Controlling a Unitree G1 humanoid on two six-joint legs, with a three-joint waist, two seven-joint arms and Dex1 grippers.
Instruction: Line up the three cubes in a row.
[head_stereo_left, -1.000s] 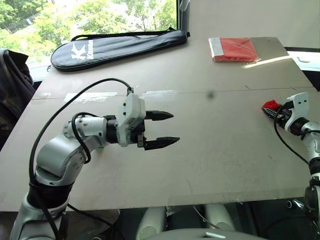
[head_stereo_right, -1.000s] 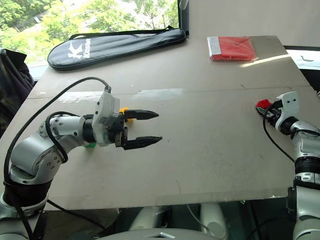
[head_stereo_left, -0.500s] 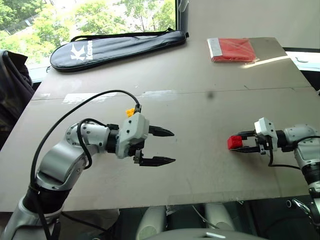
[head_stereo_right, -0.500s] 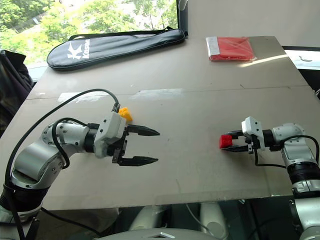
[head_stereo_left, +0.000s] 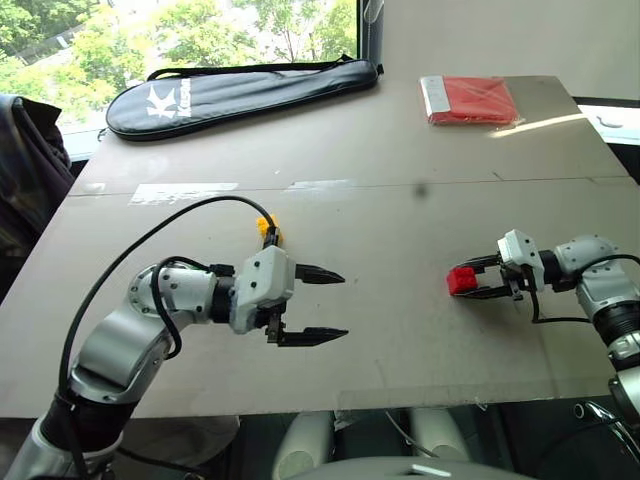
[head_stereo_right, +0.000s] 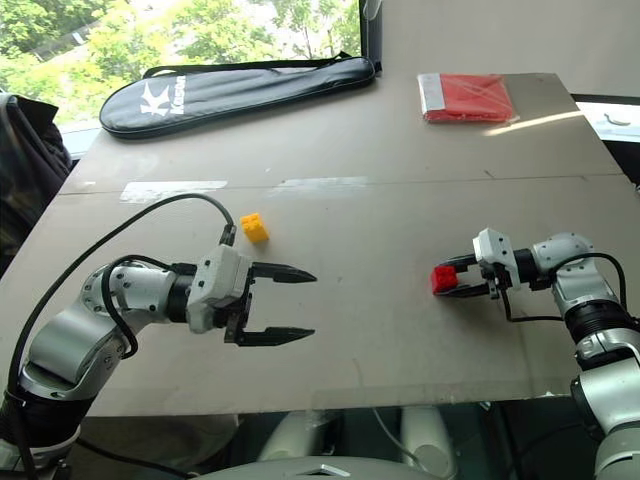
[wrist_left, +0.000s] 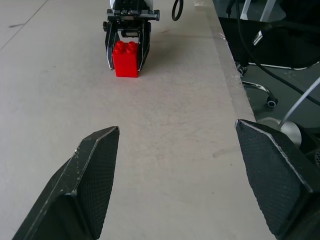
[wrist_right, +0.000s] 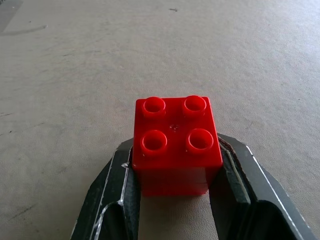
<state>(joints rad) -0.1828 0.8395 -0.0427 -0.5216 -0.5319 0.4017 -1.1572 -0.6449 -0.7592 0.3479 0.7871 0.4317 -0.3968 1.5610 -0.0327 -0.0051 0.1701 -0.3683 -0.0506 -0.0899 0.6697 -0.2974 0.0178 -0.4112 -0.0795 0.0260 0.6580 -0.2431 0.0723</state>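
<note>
One red cube (wrist_right: 176, 145) sits clamped in right gripper (head_stereo_right: 452, 280)

Table (head_stereo_right: 400, 190): yellow cube (head_stereo_right: 254, 228), racket bag (head_stereo_right: 240, 85), red packet (head_stereo_right: 464, 97).

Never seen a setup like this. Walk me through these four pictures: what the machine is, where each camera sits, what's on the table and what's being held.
This is a humanoid robot with two arms, each ending in a two-fingered black gripper. Two pictures come from cameras in its head, looking down over the table. The other two come from cameras on its wrists, looking along the fingers. The right gripper is shut on a red cube, which sits low on the table. The left gripper is open and holds nothing. A yellow cube lies just beyond it. Farther back lie a black racket bag and a red packet.
</note>
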